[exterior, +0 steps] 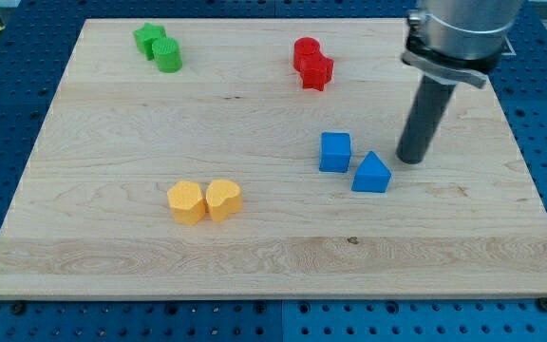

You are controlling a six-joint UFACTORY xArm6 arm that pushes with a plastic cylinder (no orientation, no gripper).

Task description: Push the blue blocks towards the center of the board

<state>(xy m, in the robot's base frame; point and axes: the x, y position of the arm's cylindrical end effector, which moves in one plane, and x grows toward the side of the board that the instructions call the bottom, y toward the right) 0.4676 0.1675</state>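
My tip (411,159) sits on the bench (112,256) in the view's right half, a little above mid-height, just to the upper right of the blue triangular block (371,174) and apart from it by a thin strip of bare wood. I have no gripper on this rig, so nothing spreads or pinches; the arm simply ends in the dark rod.

Room to move: the bench's right edge lies off to the right of my tip with open wood between, and the strip along the view's bottom is bare too. To the left of the blue pair a wide band of bare wood runs across the middle of the bench.

The blue cube (335,152) stands just left of the triangular block and slightly higher in the view, the two nearly touching at a corner; I cannot tell if they actually meet. Both lie right of the bench's centre, with my tip on their right side.

The rod stands close to upright, its grey metal collar (452,47) entering from the view's top right.

Farther out, two red blocks (311,63) cluster at the top centre, two green blocks (159,47) at the top left, and two yellow blocks (205,200) side by side at the lower left of centre.
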